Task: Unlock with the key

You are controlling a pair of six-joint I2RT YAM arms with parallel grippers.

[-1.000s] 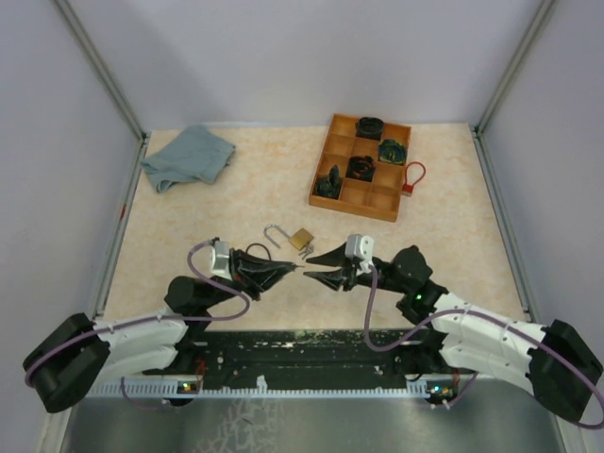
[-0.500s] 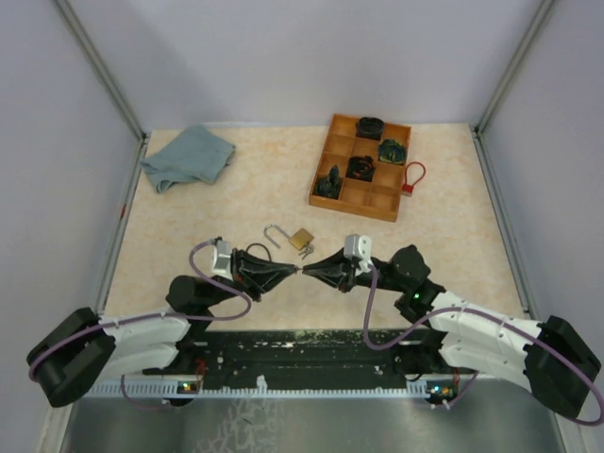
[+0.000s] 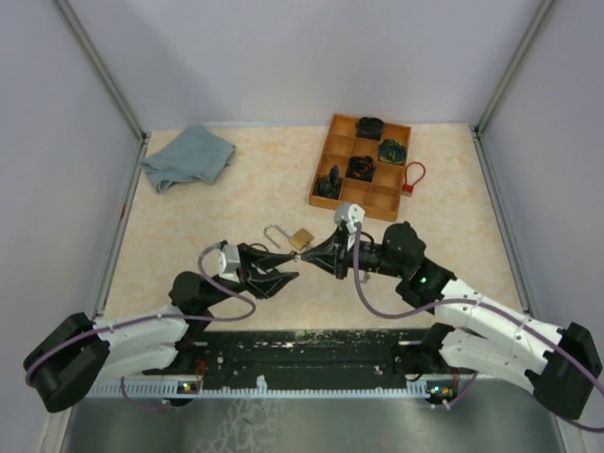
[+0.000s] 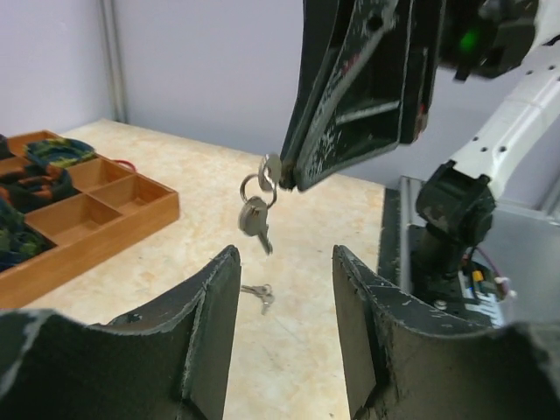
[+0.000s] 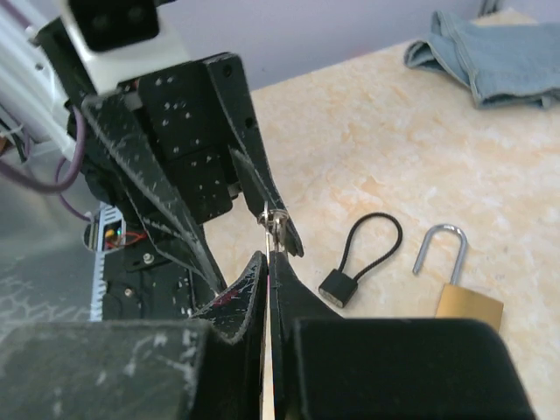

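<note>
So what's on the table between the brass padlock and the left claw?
A small black cable lock lies between the padlock and the open left gripper, seen in the right wrist view.

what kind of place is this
Probably a robot lab test cell: plain walls box in a tabletop, left arm and right arm sit at its near edge, and props lie out: padlock, wooden tray, cloth.
</note>
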